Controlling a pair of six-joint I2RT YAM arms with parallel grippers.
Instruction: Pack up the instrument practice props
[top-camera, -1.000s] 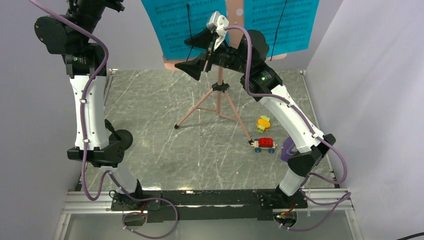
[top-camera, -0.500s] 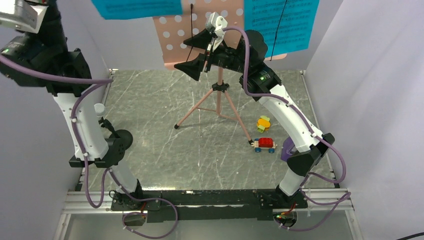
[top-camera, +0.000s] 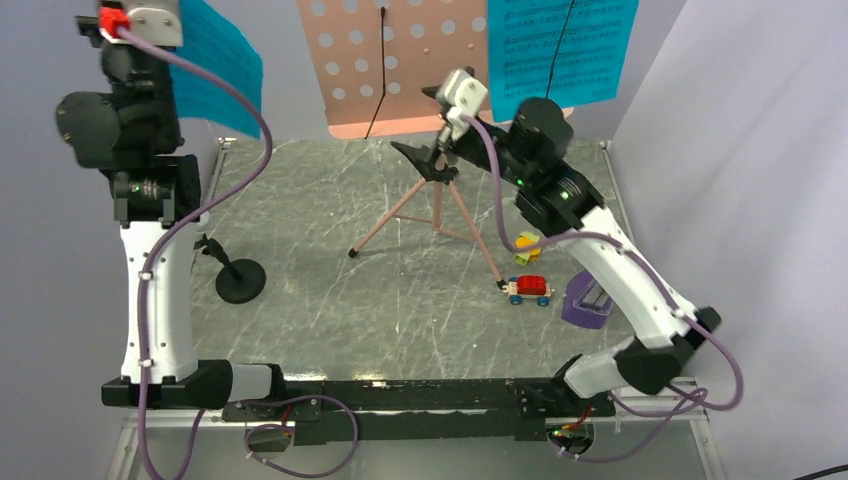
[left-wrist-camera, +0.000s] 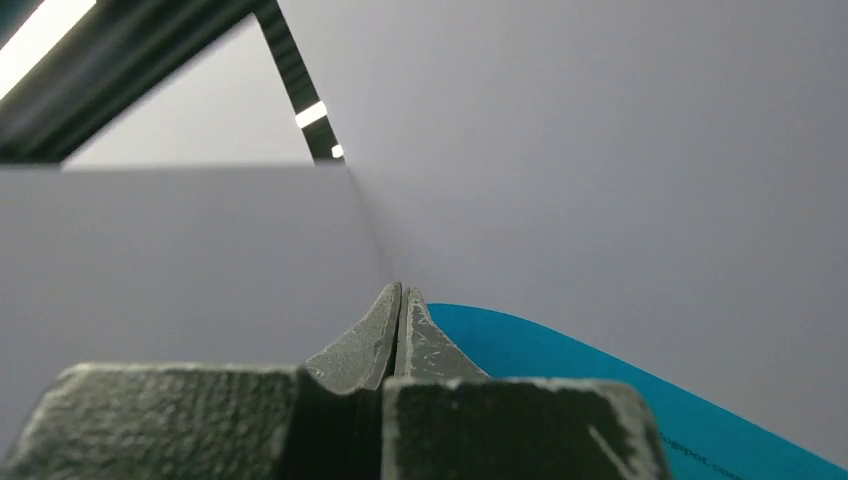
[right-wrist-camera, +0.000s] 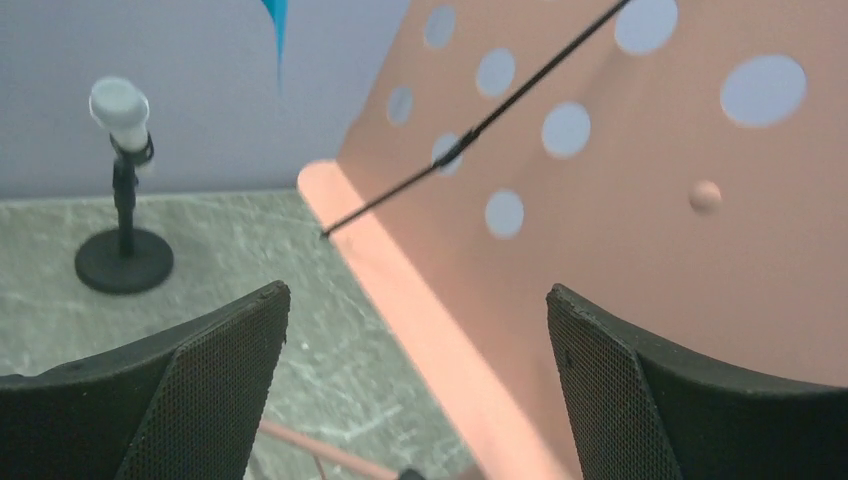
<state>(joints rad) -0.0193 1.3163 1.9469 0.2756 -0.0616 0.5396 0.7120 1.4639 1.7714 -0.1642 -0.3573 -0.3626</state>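
**Top view:** The left tool (top-camera: 178, 28) is clamped on one cyan sheet-music page (top-camera: 215, 70), held up well apart from the music stand (top-camera: 400, 70). A second page (top-camera: 560, 50) rests on the stand's desk. The metronome (top-camera: 588, 300) sits on the bench (top-camera: 330, 300), at right.

**Left wrist view:** The jaws are pressed together on the page's edge. So thin a grip may let the page slip.

**Right wrist view:** The right tool (top-camera: 430, 130) stands apart, close before the desk. Contact could tip the stand.

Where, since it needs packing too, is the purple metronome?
In the top view, the purple metronome stands on the right side of the table, just right of the red toy car.
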